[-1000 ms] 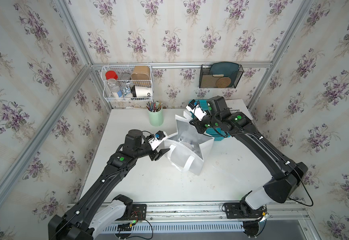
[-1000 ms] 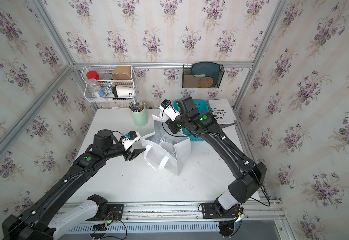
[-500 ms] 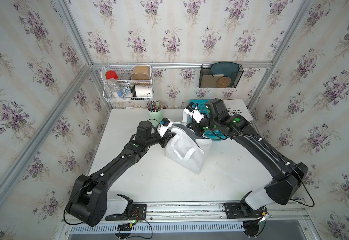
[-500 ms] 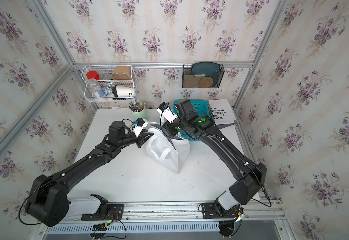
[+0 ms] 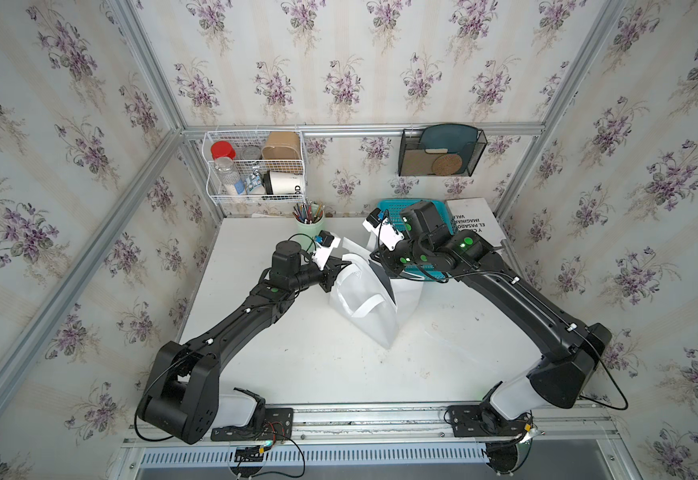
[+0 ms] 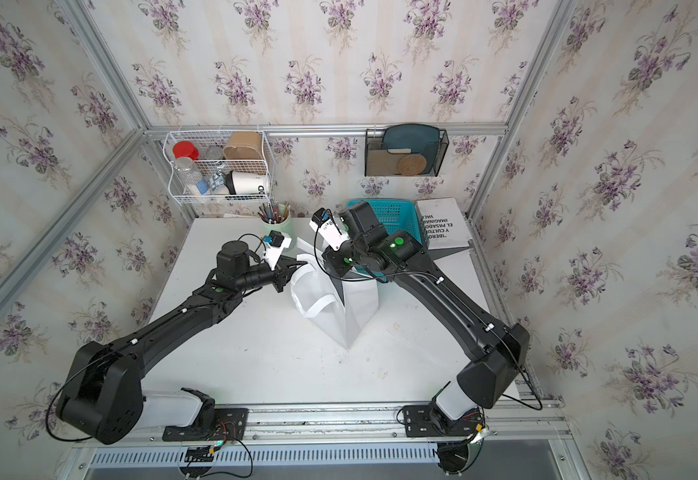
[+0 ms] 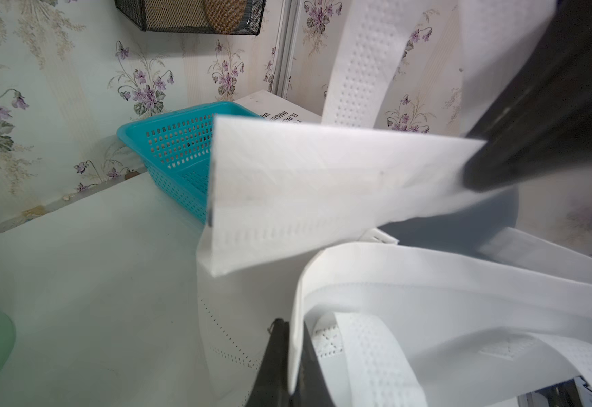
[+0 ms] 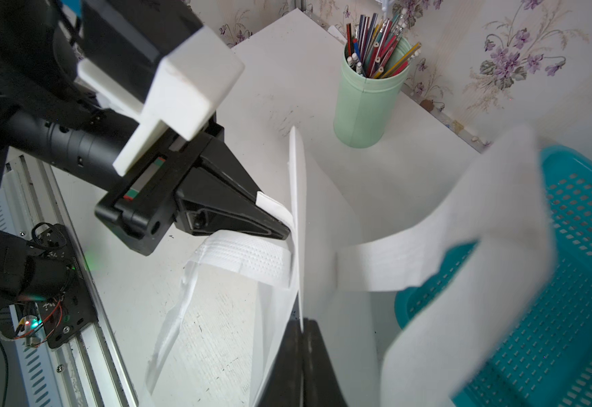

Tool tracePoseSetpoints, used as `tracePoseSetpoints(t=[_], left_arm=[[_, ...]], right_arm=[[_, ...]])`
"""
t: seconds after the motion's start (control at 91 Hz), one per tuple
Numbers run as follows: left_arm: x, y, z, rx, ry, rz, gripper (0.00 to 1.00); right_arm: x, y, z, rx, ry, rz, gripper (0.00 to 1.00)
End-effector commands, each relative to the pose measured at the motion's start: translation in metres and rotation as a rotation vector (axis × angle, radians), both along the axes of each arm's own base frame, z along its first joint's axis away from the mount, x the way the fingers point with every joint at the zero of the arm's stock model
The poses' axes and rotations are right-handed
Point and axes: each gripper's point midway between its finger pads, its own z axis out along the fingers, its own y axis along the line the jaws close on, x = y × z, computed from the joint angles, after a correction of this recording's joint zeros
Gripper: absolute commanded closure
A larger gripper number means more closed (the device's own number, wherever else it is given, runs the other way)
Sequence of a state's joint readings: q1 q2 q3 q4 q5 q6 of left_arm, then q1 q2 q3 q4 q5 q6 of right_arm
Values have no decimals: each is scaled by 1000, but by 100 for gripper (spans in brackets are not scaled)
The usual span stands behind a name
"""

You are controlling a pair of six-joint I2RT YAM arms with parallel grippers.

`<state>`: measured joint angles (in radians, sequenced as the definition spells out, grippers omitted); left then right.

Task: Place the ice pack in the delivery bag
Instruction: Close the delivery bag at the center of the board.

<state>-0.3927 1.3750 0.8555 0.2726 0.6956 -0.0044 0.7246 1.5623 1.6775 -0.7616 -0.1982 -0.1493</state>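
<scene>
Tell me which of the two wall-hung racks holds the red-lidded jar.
The white wire basket; the black mesh holder carries a teal plate and a round cork coaster instead.

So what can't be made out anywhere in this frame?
- ice pack: in no view.
- inside of the delivery bag: both top views, closed over by its own white walls and the right arm.
- blue basket, near part: top views, under the right arm; left wrist view, behind the bag's flap.
- right wrist view: blurred strap across the basket.
</scene>
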Motion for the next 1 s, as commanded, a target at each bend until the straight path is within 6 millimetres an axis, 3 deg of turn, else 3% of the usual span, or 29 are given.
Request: tracePoseSetpoints(t=[0.0, 0.143, 0.352, 0.483, 0.538, 0.736, 0.879, 0.989], left_arm=[[1, -2, 3, -44, 29, -11, 100], [5, -3, 3, -59, 53, -5, 100], [8, 1, 3, -62, 63, 12, 100], [10, 1, 9, -82, 73, 15, 100], [13, -1, -2, -76, 109, 10, 100], [9, -1, -2, -81, 125, -16, 100], [7, 0, -5, -74, 133, -25, 100], [9, 1, -3, -84, 140, -23, 100]], right_arm=[[-6, 9, -1, 21, 29, 11, 88], [-14, 16, -4, 50, 92, 27, 82], [-17, 15, -12, 8, 124, -16, 58], [-17, 6, -26, -95, 89, -68, 56], [-14, 1, -30, -140, 62, -94, 53], [1, -21, -22, -236, -56, -185, 46], [1, -16, -14, -221, -81, -145, 45], [1, -14, -25, -253, -56, -124, 46]])
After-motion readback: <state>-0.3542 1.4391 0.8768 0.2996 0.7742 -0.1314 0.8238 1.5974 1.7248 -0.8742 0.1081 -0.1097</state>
